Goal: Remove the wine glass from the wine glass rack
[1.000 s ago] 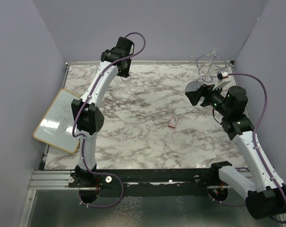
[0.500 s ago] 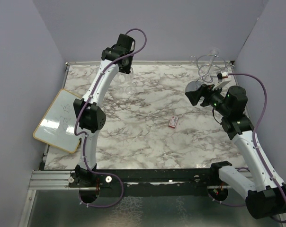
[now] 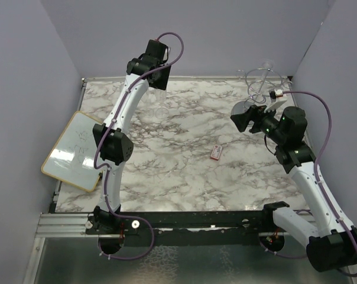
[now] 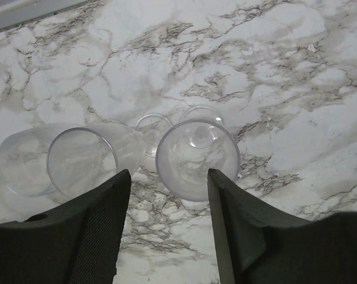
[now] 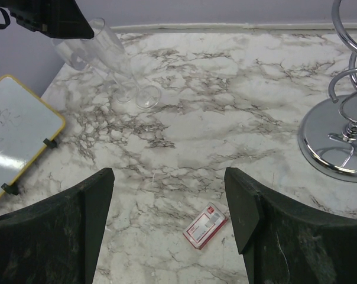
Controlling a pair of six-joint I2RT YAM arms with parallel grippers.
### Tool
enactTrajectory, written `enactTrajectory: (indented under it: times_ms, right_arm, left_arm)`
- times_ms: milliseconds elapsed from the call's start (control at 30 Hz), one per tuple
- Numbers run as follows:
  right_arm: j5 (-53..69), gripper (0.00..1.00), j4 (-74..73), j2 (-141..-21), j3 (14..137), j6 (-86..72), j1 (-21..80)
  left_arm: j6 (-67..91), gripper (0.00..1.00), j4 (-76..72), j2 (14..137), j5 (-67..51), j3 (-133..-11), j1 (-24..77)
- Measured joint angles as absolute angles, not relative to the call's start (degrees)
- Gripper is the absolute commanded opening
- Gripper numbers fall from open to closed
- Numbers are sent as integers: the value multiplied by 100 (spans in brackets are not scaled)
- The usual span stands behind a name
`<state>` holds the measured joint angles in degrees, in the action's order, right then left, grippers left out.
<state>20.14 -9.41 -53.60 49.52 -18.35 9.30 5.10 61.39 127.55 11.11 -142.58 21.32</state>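
Left pincer (image 4: 168, 177): black, fine-textured fingers (image 4: 101, 231) spread wide, nothing held, their lower parts cut off by the frame edge. It hangs far left of the wine glass rack (image 3: 258, 83). Directly beneath stand the first wine glass (image 4: 197, 158) and the second wine glass (image 4: 83, 163), both clear, thin-walled and round-rimmed. Their outlines overlap and are hard to separate from above. Right pincer (image 5: 168, 174): matt black fingers equally parted, empty, just left of the rack. The rack is bright silver wire on a mirror-like round base (image 5: 335, 142), and its right side is cut off in the right wrist view. A faint clear shape (image 3: 266, 64) sits at its top ring, too dim to identify. A red-and-white card (image 3: 216, 152) lies nearer than the rack and to its left. A wood-framed whiteboard (image 3: 75, 151) lies far left of the rack, overhanging the edge of the marble-patterned table (image 3: 184, 171).
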Motion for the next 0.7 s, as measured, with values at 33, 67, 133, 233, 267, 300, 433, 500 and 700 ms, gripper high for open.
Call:
enactTrajectory:
  times_ms: [33, 67, 133, 233, 267, 300, 433, 500, 700]
  right_arm:
    - [2014, 76, -941, -5374, 4952, -1833, 930]
    - [2016, 76, -941, -5387, 4952, -1833, 930]
    - [2016, 76, -943, -5413, 4954, -1833, 930]
    - [2012, 76, -958, -5450, 5000, -1811, 930]
    - [2005, 76, -976, -5461, 5041, -1806, 930]
    - [1997, 76, -987, -5465, 5081, -1798, 930]
    - [1953, 76, -1002, -5463, 5286, -1752, 930]
    - [1900, 76, -1024, -5463, 5400, -1719, 930]
    - [1546, 79, -1253, -5365, 5752, -1490, 930]
  left_arm:
    - [495, 62, 6134, 12755, 1109, -14289, 2130]
    - [482, 63, 6112, 12750, 1103, -14317, 2130]
    - [445, 65, 6058, 12726, 1098, -14370, 2121]
    - [412, 69, 6010, 12591, 1094, -14390, 2119]
    - [410, 70, 5990, 12501, 1087, -14390, 2115]
    - [410, 71, 5970, 12396, 1063, -14390, 2110]
    - [423, 72, 5765, 11791, 856, -14289, 2106]
    - [454, 72, 5542, 11229, 554, -13911, 2106]
    - [735, 75, 4442, 9266, -637, -11821, 2106]
